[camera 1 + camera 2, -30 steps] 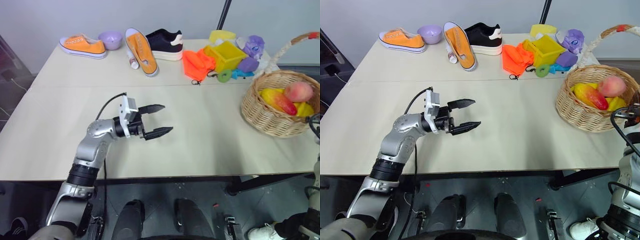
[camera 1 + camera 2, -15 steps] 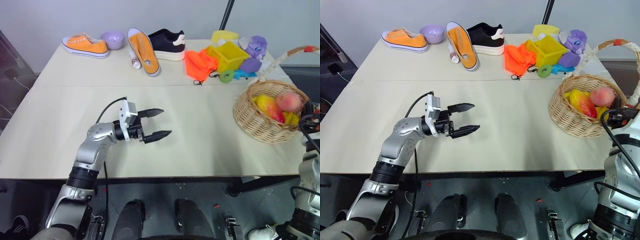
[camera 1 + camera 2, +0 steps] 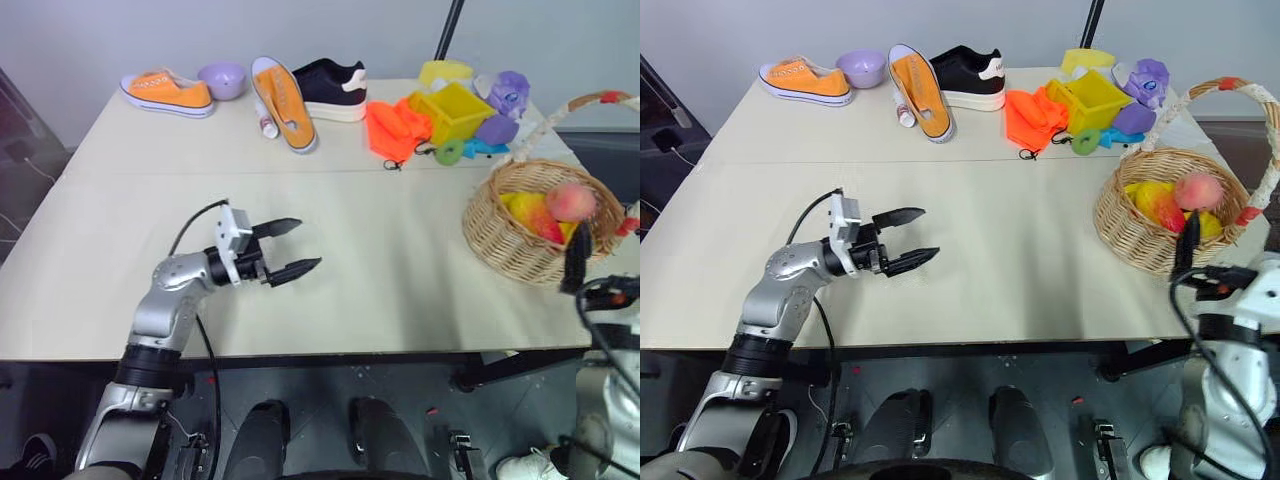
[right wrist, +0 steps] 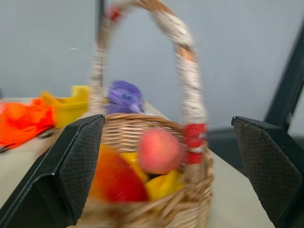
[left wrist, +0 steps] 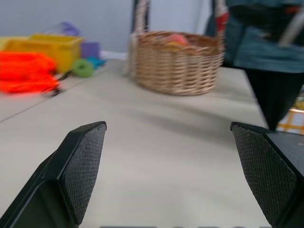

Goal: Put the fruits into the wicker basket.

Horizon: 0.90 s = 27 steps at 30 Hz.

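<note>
The wicker basket (image 3: 1137, 240) stands at the table's right end, its arched handle (image 4: 189, 90) wrapped whitish with red ends. Inside it lie the fruits: a pink peach (image 3: 1198, 190) on top and a red-orange mango (image 3: 1168, 214) beside it, among yellow pieces. My right gripper (image 4: 167, 118) is open and empty just in front of the basket, near the table's front edge; one black finger (image 3: 1183, 245) rises before the wicker wall. My left gripper (image 3: 925, 235) hovers open and empty over the middle-left of the table, pointing toward the basket.
Along the far edge lie two orange sneakers (image 3: 805, 78), a purple bowl (image 3: 861, 67), a black shoe (image 3: 970, 75), an orange cloth (image 3: 1032, 118), a yellow toy cart (image 3: 1090, 103) and purple toys (image 3: 1140, 85). A black pole (image 3: 1092, 22) rises behind the table.
My right hand has drawn back from the basket toward the table's front edge and its fingers have spread open. My left gripper has slid a little to the left, still open.
</note>
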Tool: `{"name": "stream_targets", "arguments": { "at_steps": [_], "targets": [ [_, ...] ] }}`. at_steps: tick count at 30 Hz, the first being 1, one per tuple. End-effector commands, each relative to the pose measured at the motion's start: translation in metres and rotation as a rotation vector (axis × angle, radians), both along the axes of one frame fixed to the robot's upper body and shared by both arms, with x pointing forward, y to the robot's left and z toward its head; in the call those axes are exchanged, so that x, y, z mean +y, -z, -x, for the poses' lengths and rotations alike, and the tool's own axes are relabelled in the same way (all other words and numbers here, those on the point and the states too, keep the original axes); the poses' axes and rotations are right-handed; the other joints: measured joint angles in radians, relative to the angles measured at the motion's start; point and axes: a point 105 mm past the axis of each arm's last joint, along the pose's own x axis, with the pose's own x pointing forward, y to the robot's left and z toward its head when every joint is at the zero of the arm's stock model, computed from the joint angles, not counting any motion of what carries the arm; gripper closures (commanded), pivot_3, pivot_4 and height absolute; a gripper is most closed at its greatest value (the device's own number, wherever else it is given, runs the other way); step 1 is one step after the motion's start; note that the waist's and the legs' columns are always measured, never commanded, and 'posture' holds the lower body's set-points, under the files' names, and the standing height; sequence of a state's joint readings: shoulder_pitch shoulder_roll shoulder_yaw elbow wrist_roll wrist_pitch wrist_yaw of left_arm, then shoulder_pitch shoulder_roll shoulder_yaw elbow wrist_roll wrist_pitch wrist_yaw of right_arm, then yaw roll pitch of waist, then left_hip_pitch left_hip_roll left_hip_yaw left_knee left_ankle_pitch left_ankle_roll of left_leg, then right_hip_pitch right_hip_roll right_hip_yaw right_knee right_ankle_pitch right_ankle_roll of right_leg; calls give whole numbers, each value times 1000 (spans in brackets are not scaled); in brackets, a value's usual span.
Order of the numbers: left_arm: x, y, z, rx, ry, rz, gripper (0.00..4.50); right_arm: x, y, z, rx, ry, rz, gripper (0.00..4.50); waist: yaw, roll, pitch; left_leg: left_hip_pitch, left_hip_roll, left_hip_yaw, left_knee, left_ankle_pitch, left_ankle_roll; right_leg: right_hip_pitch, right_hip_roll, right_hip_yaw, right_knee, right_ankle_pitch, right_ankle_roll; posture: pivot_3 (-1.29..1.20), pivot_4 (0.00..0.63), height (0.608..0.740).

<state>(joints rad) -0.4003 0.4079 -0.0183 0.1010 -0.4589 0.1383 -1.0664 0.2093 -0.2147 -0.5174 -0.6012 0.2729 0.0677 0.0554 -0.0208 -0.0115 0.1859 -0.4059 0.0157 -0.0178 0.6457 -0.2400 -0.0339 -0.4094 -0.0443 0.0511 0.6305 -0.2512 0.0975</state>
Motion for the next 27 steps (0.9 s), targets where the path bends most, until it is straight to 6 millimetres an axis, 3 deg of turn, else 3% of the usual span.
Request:
{"name": "stream_targets", "arguments": {
  "at_steps": [1, 4, 8, 10, 13, 21, 27],
  "targets": [
    [21, -10, -1, -72, -124, 7, 0, 58, -7, -4, -42, -230, 144, 48, 0, 0, 0, 0, 0, 0, 0, 0, 0, 0, 0, 0, 0, 0, 0, 0, 150, 740],
    [37, -12, -3, -86, -246, 24, 0, 82, 2, -22, -21, -389, 116, 48, 1, 0, 0, 0, 1, 0, 0, 0, 0, 0, 0, 0, 0, 0, 0, 0, 150, 740],
    [76, -13, -12, -96, -510, 14, 0, 136, 25, -47, 120, -842, 129, 48, 7, -1, 0, 0, 1, 0, 1, 0, 0, 1, -2, 0, 0, 0, 0, 0, 150, 740],
    [96, -14, -10, -90, -614, 49, 0, 149, 37, -53, 193, -1010, 117, 48, 6, -1, 0, 0, 1, -1, 1, 0, 0, 1, -1, -1, -1, 0, 0, 0, 150, 740],
    [124, -17, -6, -103, -793, 83, 0, 158, 39, -64, 232, -1146, 150, 48, 7, -1, 0, 0, 1, -1, 0, 0, 0, 0, -1, -2, -1, 0, 0, 0, 150, 740],
    [170, -19, 13, -133, -1066, 119, 0, 175, 36, -89, 232, -1267, 239, 48, 7, -2, 0, 0, 0, -2, 1, 0, 0, 1, -1, -2, 0, 0, 0, 0, 150, 740],
    [174, -19, 20, -138, -1089, 96, 0, 179, 42, -95, 237, -1280, 245, 48, 9, -2, 0, 0, 0, -1, 0, 0, 0, 1, -1, -2, 0, 0, 0, 0, 150, 740]
  ]
}}
